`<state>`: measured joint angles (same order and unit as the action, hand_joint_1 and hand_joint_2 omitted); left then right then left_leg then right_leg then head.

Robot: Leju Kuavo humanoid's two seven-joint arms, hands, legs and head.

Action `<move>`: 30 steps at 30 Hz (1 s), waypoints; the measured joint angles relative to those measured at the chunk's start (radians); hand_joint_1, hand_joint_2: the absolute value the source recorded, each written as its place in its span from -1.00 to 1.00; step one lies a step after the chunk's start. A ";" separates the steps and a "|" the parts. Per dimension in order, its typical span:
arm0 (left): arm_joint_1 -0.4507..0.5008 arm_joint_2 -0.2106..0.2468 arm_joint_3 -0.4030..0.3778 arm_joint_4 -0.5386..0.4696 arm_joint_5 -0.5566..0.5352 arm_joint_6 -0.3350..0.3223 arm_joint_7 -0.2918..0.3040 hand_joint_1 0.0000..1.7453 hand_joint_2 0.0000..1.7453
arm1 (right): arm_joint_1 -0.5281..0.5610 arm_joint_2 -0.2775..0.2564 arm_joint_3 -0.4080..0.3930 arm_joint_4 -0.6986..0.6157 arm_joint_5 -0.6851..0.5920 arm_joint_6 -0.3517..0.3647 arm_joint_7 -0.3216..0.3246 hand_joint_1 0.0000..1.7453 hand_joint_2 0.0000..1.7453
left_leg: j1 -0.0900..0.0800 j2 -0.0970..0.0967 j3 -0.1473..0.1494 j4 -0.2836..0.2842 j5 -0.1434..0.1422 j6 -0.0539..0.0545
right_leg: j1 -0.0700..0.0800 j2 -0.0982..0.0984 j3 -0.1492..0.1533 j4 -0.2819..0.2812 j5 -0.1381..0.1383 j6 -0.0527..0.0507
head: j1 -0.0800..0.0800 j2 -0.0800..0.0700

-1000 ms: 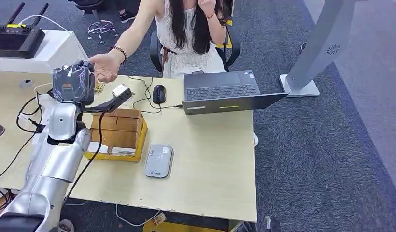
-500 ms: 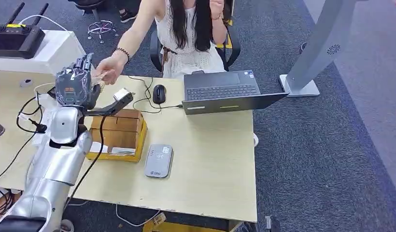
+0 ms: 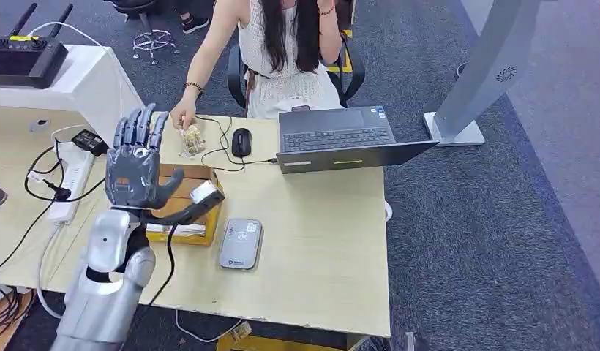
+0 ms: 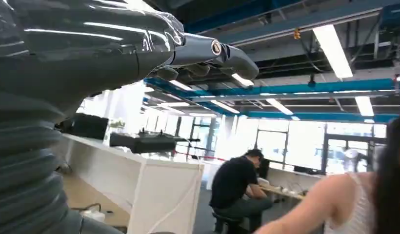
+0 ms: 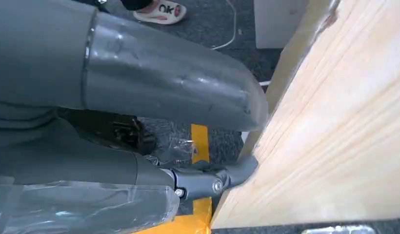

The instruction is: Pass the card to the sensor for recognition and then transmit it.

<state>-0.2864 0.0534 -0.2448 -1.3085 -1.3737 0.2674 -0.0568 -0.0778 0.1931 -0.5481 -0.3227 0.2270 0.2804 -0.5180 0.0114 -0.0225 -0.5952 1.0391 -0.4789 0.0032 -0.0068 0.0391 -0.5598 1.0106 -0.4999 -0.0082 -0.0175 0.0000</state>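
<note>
**Small bag handed over, left hand pulled back**

Since a second ago, the left hand (image 3: 136, 164) has drawn back from the person's hand (image 3: 183, 117), fingers spread, holding nothing. At the table's (image 3: 319, 248) far edge, the person holds the small clear bag (image 3: 192, 139). Reader (image 3: 241, 243) near the front edge; handover seems done.

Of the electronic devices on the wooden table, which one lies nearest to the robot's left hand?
The white power strip, just beside the left hand. The black mouse and the open laptop lie farther, towards the person.
</note>
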 joint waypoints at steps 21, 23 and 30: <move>0.168 0.016 -0.031 -0.244 0.013 -0.013 -0.002 -1.00 1.00 | 0.018 -0.003 -0.020 -0.005 -0.002 0.002 -0.006 -1.00 -1.00 | 0.000 -0.002 -0.001 0.000 0.001 0.001 | 0.000 -0.003 0.000 0.000 0.000 0.001 | 0.000 0.000; 0.169 0.016 -0.035 -0.244 0.015 -0.015 -0.003 -1.00 1.00 | 0.018 -0.004 -0.020 -0.005 -0.005 0.002 -0.006 -1.00 -1.00 | 0.000 -0.002 -0.001 0.000 0.001 0.001 | 0.000 -0.003 0.000 0.000 0.000 0.001 | 0.000 0.000; 0.269 0.036 -0.046 -0.276 0.031 -0.073 -0.003 -1.00 1.00 | 0.029 -0.005 -0.037 -0.008 -0.006 0.003 -0.009 -1.00 -1.00 | 0.000 -0.001 -0.002 0.000 0.000 0.001 | 0.000 -0.003 0.000 0.000 0.000 0.001 | 0.000 0.000</move>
<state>-0.0174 0.0893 -0.2907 -1.5843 -1.3432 0.1945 -0.0595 -0.0488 0.1881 -0.5856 -0.3311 0.2205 0.2831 -0.5272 0.0114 -0.0238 -0.5967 1.0392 -0.4787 0.0040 -0.0068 0.0362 -0.5602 1.0102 -0.5002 -0.0077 -0.0175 0.0000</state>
